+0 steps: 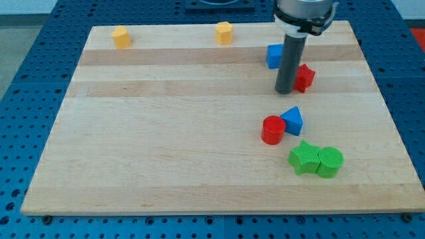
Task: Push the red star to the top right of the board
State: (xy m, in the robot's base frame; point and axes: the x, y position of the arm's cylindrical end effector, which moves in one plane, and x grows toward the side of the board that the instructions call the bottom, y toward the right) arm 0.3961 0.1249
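Observation:
The red star point(305, 78) lies on the wooden board point(166, 133) in the upper right part, partly hidden behind my rod. My tip point(286, 91) rests on the board just left of the red star, touching or nearly touching it. A blue block point(273, 56) sits just above and left of the star, also partly hidden by the rod.
A red cylinder point(272, 129) and a blue triangular block point(293, 120) sit together below the tip. A green star point(305, 158) and a green cylinder point(329, 162) lie at the lower right. Two yellow blocks point(121, 37) point(224, 32) sit along the view's top edge.

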